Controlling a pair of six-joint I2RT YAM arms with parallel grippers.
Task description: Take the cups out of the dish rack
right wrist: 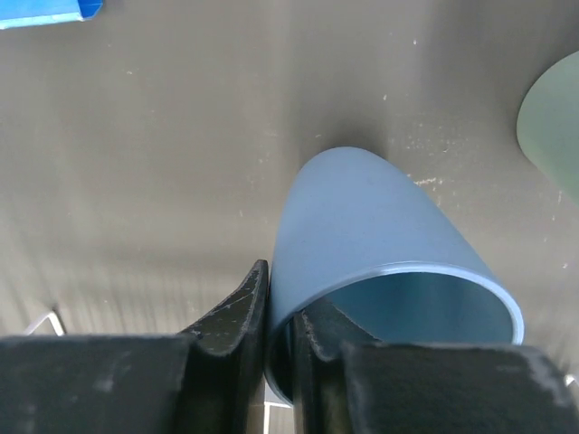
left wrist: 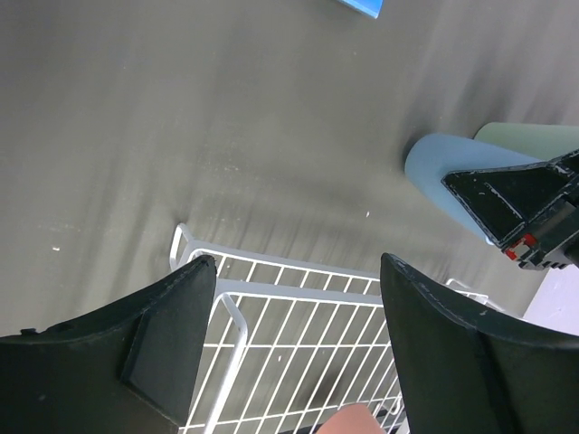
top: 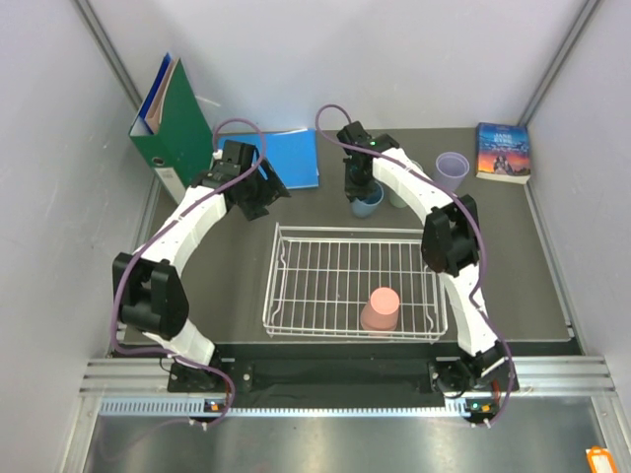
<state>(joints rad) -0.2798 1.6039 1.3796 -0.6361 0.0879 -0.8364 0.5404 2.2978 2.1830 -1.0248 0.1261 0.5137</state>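
In the top view, the rack [top: 355, 281] sits mid-bench [top: 552, 286] with the pink cup [top: 380, 308] upside down inside it, near the front edge. Beyond the rack's far side, the right end effector [top: 362, 190] is at the blue cup [top: 368, 205], which is mouth up. The green cup [top: 398, 195] is just beside it, mostly hidden by the arm. The lavender cup [top: 453, 169] stands farther right, near a book [top: 503, 151]. The left end effector [top: 262, 193] hangs off the rack's far left corner, near a blue folder [top: 292, 158] and a green binder [top: 170, 128].

From the left wrist, we see the left end effector [left wrist: 298, 271] spread wide and holding nothing, above the rack's corner [left wrist: 194, 244]. The blue cup [left wrist: 448, 167], green cup [left wrist: 534, 140] and a sliver of the pink cup [left wrist: 357, 420] show too.

From the right wrist, the right end effector [right wrist: 279, 298] is closed narrow on the blue cup's [right wrist: 371, 226] rim, one finger outside the wall and one inside. We cannot tell whether the cup's base touches the bench. The green cup [right wrist: 554, 127] is at the right edge.
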